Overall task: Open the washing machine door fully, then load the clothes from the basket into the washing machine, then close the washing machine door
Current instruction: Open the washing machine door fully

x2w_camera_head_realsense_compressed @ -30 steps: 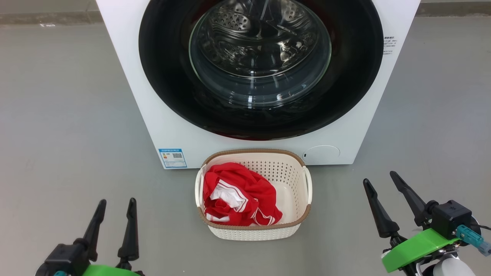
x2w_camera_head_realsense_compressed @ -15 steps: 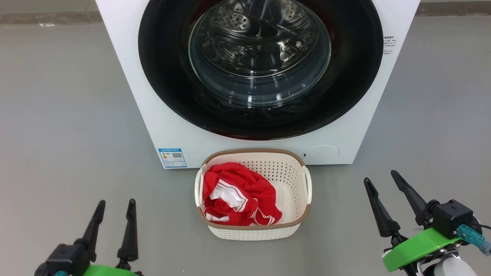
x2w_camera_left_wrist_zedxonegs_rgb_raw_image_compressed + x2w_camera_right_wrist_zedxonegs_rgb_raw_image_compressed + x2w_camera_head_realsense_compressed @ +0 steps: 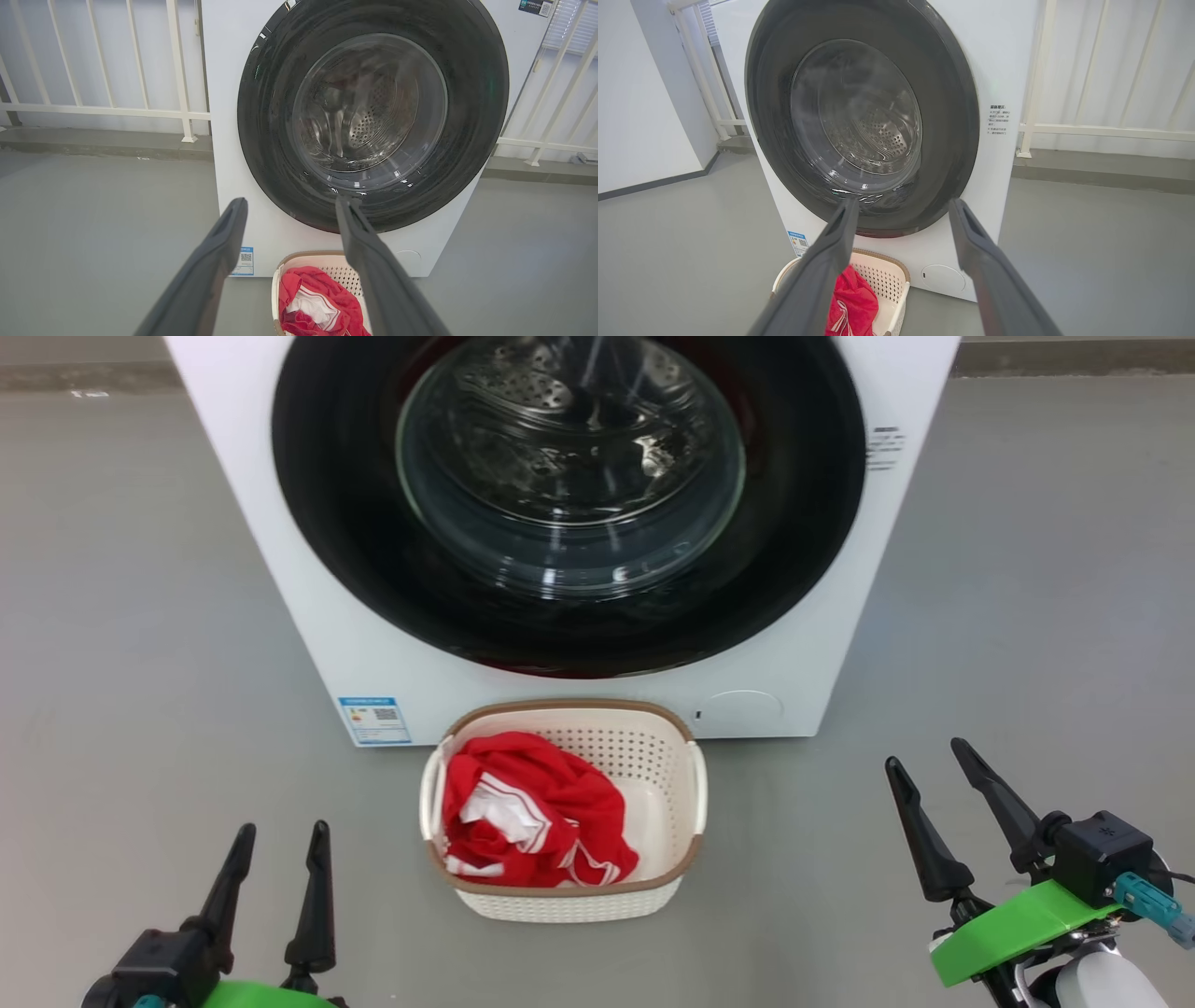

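Observation:
The white washing machine (image 3: 280, 569) stands straight ahead, its round black-rimmed door (image 3: 345, 551) shut flat against the front. Through the glass bowl I see the steel drum (image 3: 560, 420). On the floor before it sits the cream basket (image 3: 565, 901) with red, white-striped clothes (image 3: 532, 812) heaped in its left half. My left gripper (image 3: 282, 833) hovers open at the lower left, well clear of the basket. At the lower right my right gripper (image 3: 924, 754) is open too, empty. The wrist views show the door (image 3: 266, 154) (image 3: 952, 140), the basket (image 3: 285, 270) (image 3: 896, 280) and the clothes (image 3: 322, 308) (image 3: 852, 298).
Grey floor (image 3: 140, 663) lies open on both sides of the machine. A blue label (image 3: 373, 721) sits low on the machine's front left. White railings (image 3: 93, 109) (image 3: 1106, 130) run behind the machine, and a white wall (image 3: 644, 116) stands off to one side.
The whole head picture has shifted left, so the camera has slid right. Machine, basket and clothes stay put; both grippers stay open at much the same spots.

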